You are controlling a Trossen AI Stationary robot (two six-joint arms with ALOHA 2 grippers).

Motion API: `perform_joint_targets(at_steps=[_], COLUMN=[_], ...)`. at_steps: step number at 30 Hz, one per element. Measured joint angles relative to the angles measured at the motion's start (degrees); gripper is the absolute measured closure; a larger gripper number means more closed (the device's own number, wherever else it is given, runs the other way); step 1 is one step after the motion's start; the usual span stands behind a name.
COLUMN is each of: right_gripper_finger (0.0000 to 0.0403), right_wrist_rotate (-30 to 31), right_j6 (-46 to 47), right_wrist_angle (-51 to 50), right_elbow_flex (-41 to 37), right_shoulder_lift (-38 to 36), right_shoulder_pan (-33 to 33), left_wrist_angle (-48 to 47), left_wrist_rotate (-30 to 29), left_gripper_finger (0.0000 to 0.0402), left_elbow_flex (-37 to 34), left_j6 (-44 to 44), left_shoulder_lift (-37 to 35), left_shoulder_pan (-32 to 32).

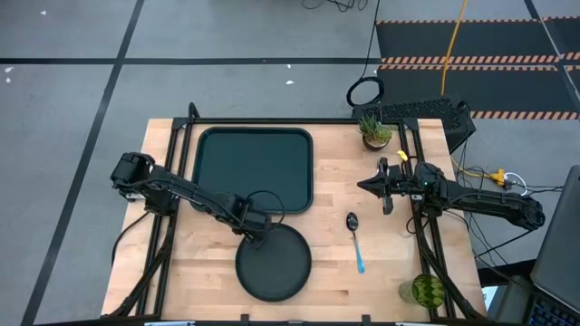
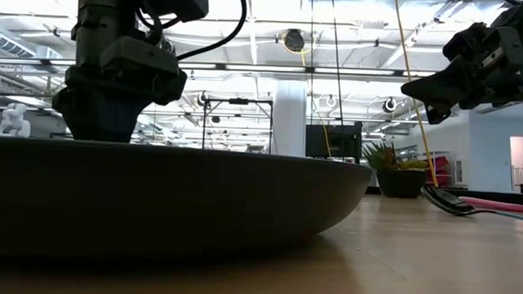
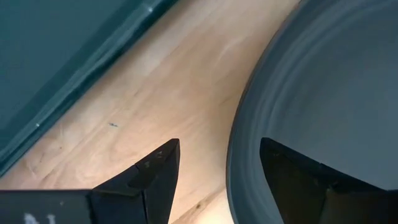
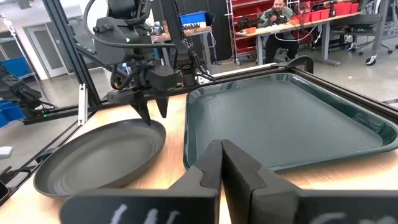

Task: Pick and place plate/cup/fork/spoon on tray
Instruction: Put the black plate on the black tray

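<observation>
Left gripper [image 1: 258,237] lowered over the rim of the plate [image 1: 275,264], fingers spread and straddling that rim: one fingertip [image 3: 163,163] outside on bare wood, the other inside, above the plate's dark floor. Rim passed between the two, not yet pinched. Plate itself flat on the table [image 1: 335,272], its bulk spreading away from the pincer toward the front edge. Tray [image 1: 254,168] just beyond the pincer on the opposite side, its lip close to the outer finger with a strip of wood between, nothing lying in it. Spoon [image 1: 355,240] well off toward the right arm, resting on the wood. Cup [image 1: 428,290] farther still, near the table's front right corner. Right gripper [image 1: 378,185] held above the table, fingers pressed together on nothing, facing the tray.
</observation>
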Motion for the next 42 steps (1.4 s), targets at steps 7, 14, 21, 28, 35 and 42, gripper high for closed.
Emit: perform_joint_targets(at_steps=[7,14,21,28,35,42], right_gripper_finger=[0.0403,0.0403,0.0403,0.0403,0.0403,0.0403], right_wrist_rotate=[0.00,0.02,0.00,0.00,0.00,0.00], right_j6=[0.00,-0.05,-0.20,-0.20,-0.11,-0.04], right_wrist_angle=[0.05,0.90,1.63,2.63,2.58,2.58], right_elbow_flex=[0.00,0.00,0.00,-0.01,0.00,-0.02], right_shoulder_lift=[0.00,0.00,0.00,-0.02,-0.02,-0.02], right_shoulder_pan=[0.00,0.00,0.00,0.00,0.00,0.00], left_wrist_angle=[0.92,2.86,3.04,3.85,3.91,4.62], left_wrist_rotate=[0.62,0.72,0.98,-0.11,1.67,3.08], left_gripper_finger=[0.0176,0.0176,0.0176,0.0178,0.0261,0.0388], left_elbow_flex=[0.00,-1.32,-2.73,-2.73,-2.73,-2.61], left_j6=[0.03,0.48,1.14,1.80,1.55,2.68], left_shoulder_lift=[0.00,0.70,1.28,1.21,1.22,1.01], left_shoulder_pan=[0.07,0.11,0.11,0.11,0.11,0.11])
